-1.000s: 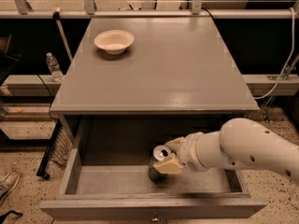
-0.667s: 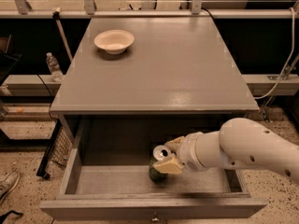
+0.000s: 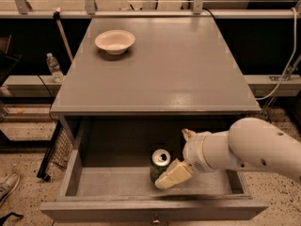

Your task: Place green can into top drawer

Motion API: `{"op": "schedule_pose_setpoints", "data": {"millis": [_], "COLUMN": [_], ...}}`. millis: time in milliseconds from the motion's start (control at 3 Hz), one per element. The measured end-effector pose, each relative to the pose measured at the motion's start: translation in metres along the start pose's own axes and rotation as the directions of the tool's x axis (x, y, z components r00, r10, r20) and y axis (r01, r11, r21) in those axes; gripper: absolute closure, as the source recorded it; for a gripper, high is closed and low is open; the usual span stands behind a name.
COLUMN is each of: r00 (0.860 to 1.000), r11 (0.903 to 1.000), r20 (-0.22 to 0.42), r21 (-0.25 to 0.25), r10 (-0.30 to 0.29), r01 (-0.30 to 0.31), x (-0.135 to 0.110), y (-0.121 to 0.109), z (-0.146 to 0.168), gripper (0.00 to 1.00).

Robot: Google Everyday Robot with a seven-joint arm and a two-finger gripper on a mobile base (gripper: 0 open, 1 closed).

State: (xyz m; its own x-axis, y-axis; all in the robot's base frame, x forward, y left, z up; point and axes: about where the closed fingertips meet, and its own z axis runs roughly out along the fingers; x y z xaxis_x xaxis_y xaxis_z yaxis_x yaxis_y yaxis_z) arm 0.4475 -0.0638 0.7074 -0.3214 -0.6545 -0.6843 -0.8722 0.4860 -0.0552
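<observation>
The green can [image 3: 158, 166] stands upright on the floor of the open top drawer [image 3: 117, 182], silver top up, near the drawer's middle. My gripper [image 3: 172, 158] is inside the drawer just right of the can, and the white arm reaches in from the right. Its fingers are spread wide. The near finger [image 3: 171, 174] lies against the can's lower right side and the far finger [image 3: 187, 134] is behind and to the right, apart from the can. The can is not gripped.
A cream bowl [image 3: 114, 41] sits on the grey table top [image 3: 188, 69] at the back left. The drawer front [image 3: 155, 213] juts toward the camera. A plastic bottle [image 3: 54, 67] stands on a ledge at the left. A cable [image 3: 287, 69] hangs at the right.
The fingers have spread further apart beside the can. The can stays upright in about the same spot in the drawer.
</observation>
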Motion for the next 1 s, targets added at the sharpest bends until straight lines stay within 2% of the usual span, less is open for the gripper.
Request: {"op": "schedule_pose_setpoints", "data": {"millis": [333,667,1000], "r00": [1.0,0.999,0.999], "r11": [0.9981,0.9919,0.9919], "r20": [-0.007,-0.013,-0.013], "r21": [0.061,0.121,0.121], "r10": [-0.004,0.039,0.039], "r01": [0.005,-0.038,-0.038], "x": [0.007,0.032,0.032], "y": [-0.011,-0.028,-0.028], "z": [-0.037,-0.078,-0.078], "gripper": [0.0,0.0,0.0]}}
